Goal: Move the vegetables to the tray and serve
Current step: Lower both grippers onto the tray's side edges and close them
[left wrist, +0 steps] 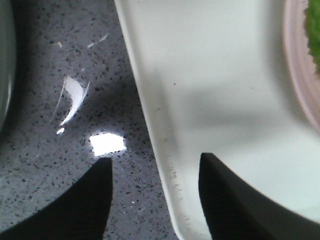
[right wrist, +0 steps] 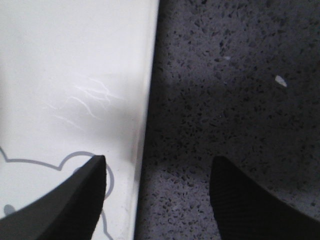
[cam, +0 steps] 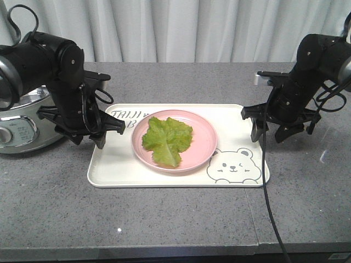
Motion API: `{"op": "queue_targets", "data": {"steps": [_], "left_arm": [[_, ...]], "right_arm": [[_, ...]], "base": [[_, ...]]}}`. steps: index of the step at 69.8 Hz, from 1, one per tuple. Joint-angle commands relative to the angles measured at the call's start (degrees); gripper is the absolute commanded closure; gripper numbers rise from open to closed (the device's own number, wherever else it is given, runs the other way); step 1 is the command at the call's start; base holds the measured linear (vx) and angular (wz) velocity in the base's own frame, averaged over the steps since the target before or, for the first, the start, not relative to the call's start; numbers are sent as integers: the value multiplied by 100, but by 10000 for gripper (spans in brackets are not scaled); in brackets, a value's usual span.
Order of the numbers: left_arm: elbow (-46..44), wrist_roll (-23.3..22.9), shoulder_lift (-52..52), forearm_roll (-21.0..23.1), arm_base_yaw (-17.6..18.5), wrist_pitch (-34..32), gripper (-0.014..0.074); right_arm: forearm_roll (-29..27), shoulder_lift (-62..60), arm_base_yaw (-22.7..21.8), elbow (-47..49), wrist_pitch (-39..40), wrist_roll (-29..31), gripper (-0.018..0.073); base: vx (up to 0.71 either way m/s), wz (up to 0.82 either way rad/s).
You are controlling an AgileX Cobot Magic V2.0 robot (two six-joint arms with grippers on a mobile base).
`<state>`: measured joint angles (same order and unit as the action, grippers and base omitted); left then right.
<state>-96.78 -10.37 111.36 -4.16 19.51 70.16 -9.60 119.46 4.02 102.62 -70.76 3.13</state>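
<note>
Cooker point(cam: 22, 129) near tray point(cam: 115, 171) left edge; bare counter point(cam: 307, 183) right.

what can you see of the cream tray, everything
The cream tray is a large rounded-corner rectangle, plastic-looking, with a low rim. It lies flat on the grey speckled counter. Grey lettering marks one corner, a winking bear drawing another. A pink plate holding a lettuce leaf sits at its centre. The open left claw straddles its left edge, the open right claw its right edge; contact is unclear.
</note>
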Motion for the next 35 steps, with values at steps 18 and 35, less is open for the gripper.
{"op": "queue_targets", "data": {"steps": [18,35], "left_arm": [[-114,45,-97,139,-80,-205,226],[-114,92,37,269,-119,-210,226]], "right_arm": [[-20,-199,-3,144,-157,55,126],[-25,-96,-3,144,-203,65,126]], "base": [[0,0],[0,0]]}}
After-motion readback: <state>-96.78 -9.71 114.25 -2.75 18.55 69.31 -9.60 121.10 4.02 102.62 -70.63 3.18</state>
